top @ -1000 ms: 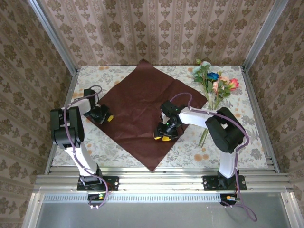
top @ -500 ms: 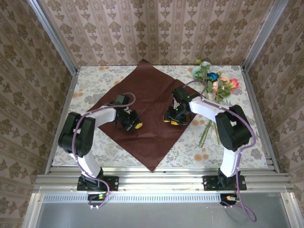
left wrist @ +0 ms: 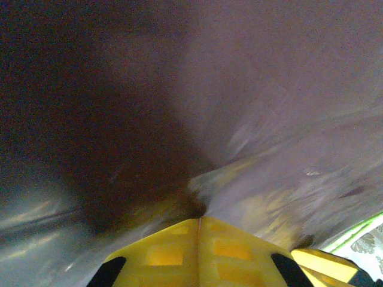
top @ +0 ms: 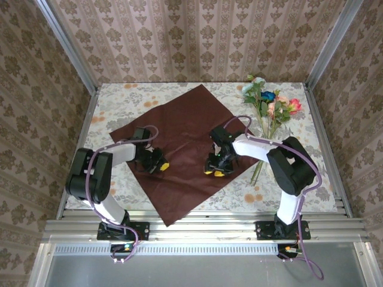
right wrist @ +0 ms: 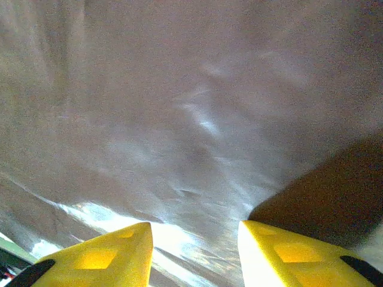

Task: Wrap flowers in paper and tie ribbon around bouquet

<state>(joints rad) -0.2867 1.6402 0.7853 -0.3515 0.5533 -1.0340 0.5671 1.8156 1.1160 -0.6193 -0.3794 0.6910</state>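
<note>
The thin paper (top: 179, 134) lies maroon face up, a creased diamond on the floral tablecloth (top: 116, 98), with the long-stemmed flowers (top: 269, 106) near its right corner. The left gripper (top: 159, 166) pinches a pucker of the sheet, its yellow fingers pressed together. The right gripper (top: 215, 169) sits low over the sheet with its fingers apart.

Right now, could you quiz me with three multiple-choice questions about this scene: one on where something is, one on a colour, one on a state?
1. Where do the flowers lie? A) in a vase B) at the table's far right C) near left corner
2. Which colour is the paper's upward face? A) dark maroon-brown B) bright yellow C) cream
3. How are the right gripper's fingers? A) pressed together B) clamped on a stem C) apart over the paper
B: blooms lie by the far right corner. A: the sheet looks maroon-brown from above. C: a gap shows between the yellow fingers.
</note>
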